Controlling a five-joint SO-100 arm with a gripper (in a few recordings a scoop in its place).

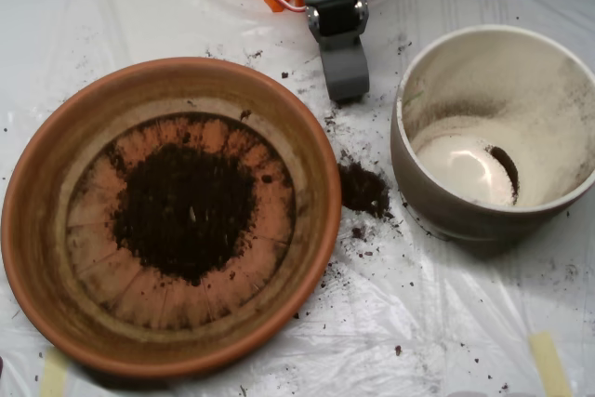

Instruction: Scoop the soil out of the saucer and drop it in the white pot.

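Dark crumbly soil heaps mid-dish in the round terracotta saucer, lower-left of the grey pincer, whose open-or-closed state is unclear.

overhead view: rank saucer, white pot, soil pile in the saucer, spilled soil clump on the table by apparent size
1. saucer
2. white pot, partly cut off at the right edge
3. soil pile in the saucer
4. spilled soil clump between saucer and pot

No close calls.
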